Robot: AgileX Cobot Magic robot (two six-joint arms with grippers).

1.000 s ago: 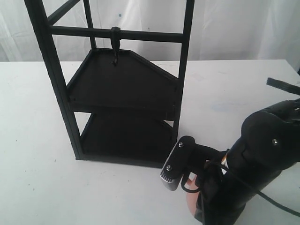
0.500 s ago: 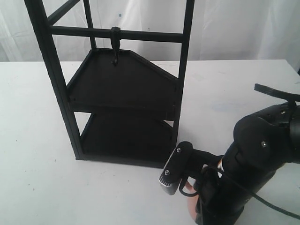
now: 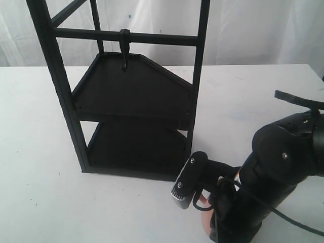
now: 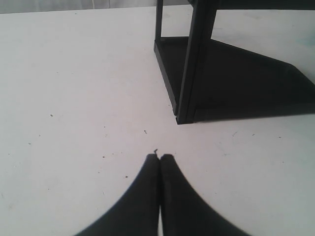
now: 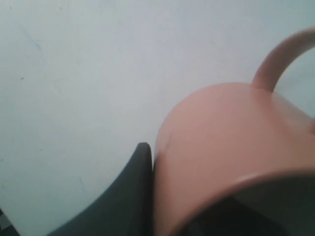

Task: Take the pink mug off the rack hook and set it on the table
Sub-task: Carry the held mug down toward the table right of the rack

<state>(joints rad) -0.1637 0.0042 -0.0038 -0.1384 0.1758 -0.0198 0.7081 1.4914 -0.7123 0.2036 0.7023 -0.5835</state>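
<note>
Pink mug [image 3: 205, 224] is seen low at about 5 o'clock from the rack [image 3: 131, 96], well apart from the rack hook [image 3: 124, 53]. It's mostly buried behind the right gripper [image 3: 215, 216], so contact with the table [image 3: 40, 177] can't be told. Up close, one finger [image 5: 133, 201] is pressed on the mug's outer wall; the other is cut off, though a pinch on the wall is suggested. Left gripper [image 4: 160, 160] jaws are pressed together.

Showing matte black throughout.
Bulging into a rounded right arm [image 3: 278, 167] dotted with silver screws [image 3: 285, 155], trailing a thin black cable [image 3: 302, 227], ending a boxy block [image 3: 190, 174] in ribbed grey, tapering the left gripper [image 4: 158, 158] into smooth curved fingers [image 4: 140, 201].
</note>
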